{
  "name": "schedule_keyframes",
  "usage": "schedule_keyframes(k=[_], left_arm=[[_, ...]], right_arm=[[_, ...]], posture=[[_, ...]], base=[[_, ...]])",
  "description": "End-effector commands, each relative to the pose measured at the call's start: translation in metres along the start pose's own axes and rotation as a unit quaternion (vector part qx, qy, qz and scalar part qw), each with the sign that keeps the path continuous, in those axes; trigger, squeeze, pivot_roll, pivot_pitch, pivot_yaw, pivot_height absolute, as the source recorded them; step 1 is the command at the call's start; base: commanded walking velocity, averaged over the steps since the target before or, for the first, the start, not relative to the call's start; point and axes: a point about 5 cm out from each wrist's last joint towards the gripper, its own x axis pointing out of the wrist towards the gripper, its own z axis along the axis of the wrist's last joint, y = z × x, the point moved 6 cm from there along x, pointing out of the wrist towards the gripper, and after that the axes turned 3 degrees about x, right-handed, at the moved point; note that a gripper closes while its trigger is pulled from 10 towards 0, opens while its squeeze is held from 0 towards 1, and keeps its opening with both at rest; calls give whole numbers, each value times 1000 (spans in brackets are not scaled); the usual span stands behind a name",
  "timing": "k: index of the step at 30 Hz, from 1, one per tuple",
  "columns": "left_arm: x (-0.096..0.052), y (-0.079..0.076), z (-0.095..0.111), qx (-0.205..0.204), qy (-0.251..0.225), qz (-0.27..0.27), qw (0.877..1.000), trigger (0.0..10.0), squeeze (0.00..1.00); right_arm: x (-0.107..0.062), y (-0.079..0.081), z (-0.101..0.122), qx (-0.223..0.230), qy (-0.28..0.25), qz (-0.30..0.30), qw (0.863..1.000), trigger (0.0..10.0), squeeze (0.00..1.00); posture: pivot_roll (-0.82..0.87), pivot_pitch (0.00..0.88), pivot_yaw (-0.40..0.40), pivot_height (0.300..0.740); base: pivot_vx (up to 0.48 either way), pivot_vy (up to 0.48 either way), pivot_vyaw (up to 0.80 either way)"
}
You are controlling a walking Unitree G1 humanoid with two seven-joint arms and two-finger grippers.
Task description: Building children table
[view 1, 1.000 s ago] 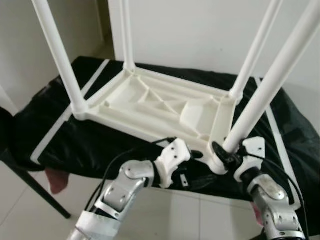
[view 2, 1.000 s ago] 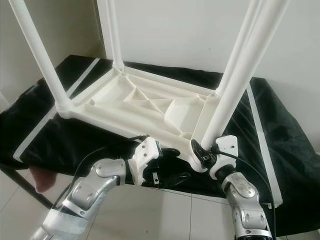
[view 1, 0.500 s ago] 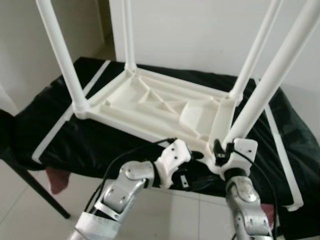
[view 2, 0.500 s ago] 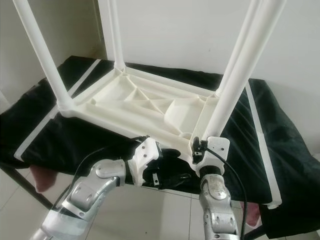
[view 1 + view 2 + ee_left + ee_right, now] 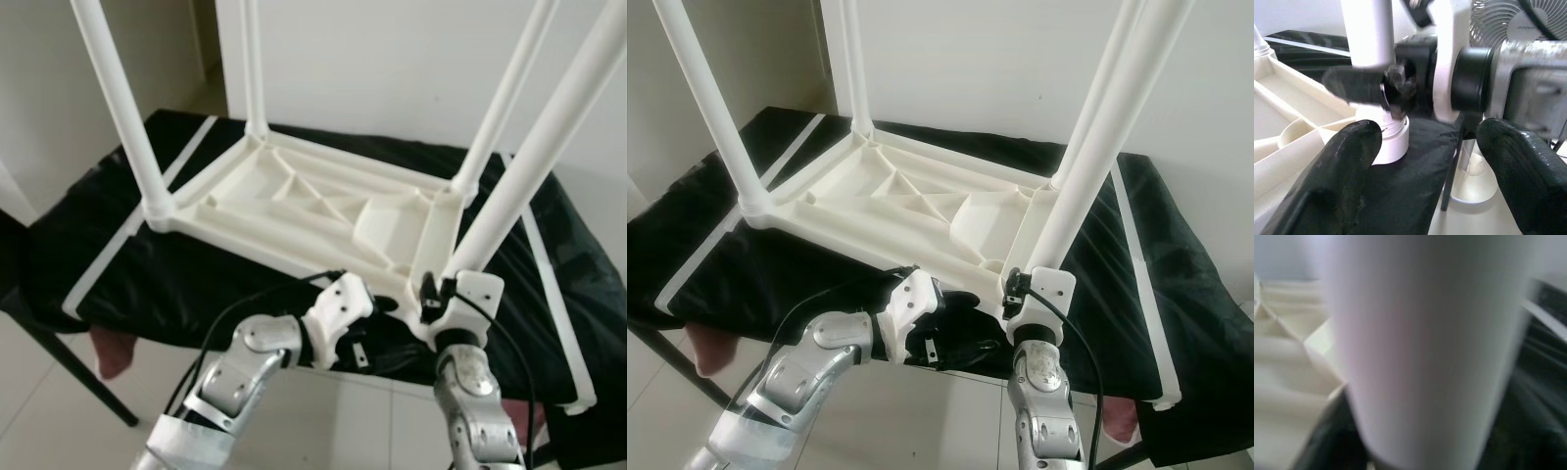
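White plastic children's table top lies upside down on a black cloth-covered work surface, four white round plastic legs standing up from its corners. Near edge of the top sits just back from the near edge of the cloth; tiled floor below.

Right gripper is at the base of the near-right white leg, right where it enters the corner socket. In the left wrist view a black finger presses against the leg just above the white collar; the far side of the grip is hidden, but it reads as clenched on the leg. Right wrist view is a blur of white tube directly between the jaws, ribbed underside of the top off to one side.

Left gripper sits just beside the right one, low at the near edge of the top, pointed at the same corner. Its two black pads are spread wide, released, nothing between them but black cloth and the socket collar ahead.

Room: the two grippers are nearly touching, very tight at that corner. Far-left leg, near-left leg and far-right leg are well apart from both jaws. White wall close behind the far edge of the cloth.
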Motion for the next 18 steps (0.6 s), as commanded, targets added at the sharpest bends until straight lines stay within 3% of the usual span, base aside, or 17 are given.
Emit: schedule_keyframes(k=[1, 12, 16, 17, 18], left_arm=[[1, -5, -1, -3, 1, -14, 1000, 10000, 0], [1, -4, -1, -3, 0, -8, 1000, 10000, 0], [1, -5, -1, -4, 0, -6, 1000, 10000, 0], [0, -5, -1, -4, 0, -5, 1000, 10000, 0], [0, -5, -1, -4, 0, -5, 1000, 10000, 0]], right_arm=[[-1, -2, 6, 16, -12, 2, 1000, 10000, 1000], [3, 1, 10, 18, -19, 93, 995, 10000, 1000], [4, 6, 9, 13, -1, 163, 986, 10000, 1000], [4, 7, 7, -2, 5, 193, 981, 10000, 0], [4, 7, 7, -2, 5, 193, 981, 10000, 0]], posture=[[7, 0, -37, 740], [13, 0, -50, 740], [14, 0, -54, 740], [15, 0, -53, 740], [15, 0, -53, 740]], base=[[0, 0, 0], [0, 0, 0], [0, 0, 0], [0, 0, 0], [0, 0, 0]])
